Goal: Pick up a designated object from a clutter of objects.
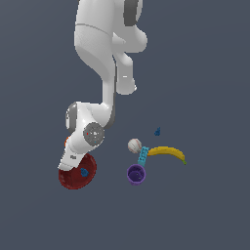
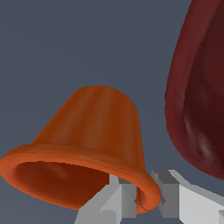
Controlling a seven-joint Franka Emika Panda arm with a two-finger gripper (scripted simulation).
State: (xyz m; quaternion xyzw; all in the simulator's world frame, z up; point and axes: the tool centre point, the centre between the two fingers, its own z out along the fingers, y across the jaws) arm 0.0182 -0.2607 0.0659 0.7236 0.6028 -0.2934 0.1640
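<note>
Writing: none readable on any item in either view.
Orange-red cup point(image 2: 94, 131): held tilted off the grey floor, mouth toward the wrist camera; in the exterior view only a sliver point(image 1: 66, 142) visible behind the arm's wrist, at the exterior view's left.
Gripper point(image 2: 142, 199): pinching the cup's thick rim, one finger point(image 2: 116, 201) inside the mouth, the other outside against the rim.
Dark red scalloped bowl point(image 2: 197, 96): just beside the cup, a narrow strip of floor between them; in the exterior view partly under the arm's hand point(image 1: 75, 176), a small blue piece point(image 1: 84, 172) showing against it.
Purple cup point(image 1: 136, 174): well apart, toward the exterior view's right, upright, mouth open.
Light blue studded brick point(image 1: 143, 155): between purple cup and white ball point(image 1: 134, 145), close to both.
Yellow banana point(image 1: 168, 153): just right of the brick in the exterior view.
Tiny blue piece point(image 1: 157, 131): alone, above the banana in the exterior view.
Open room: bare grey floor on the cup's side away from the bowl, and around the whole cluster; no edge in sight.
</note>
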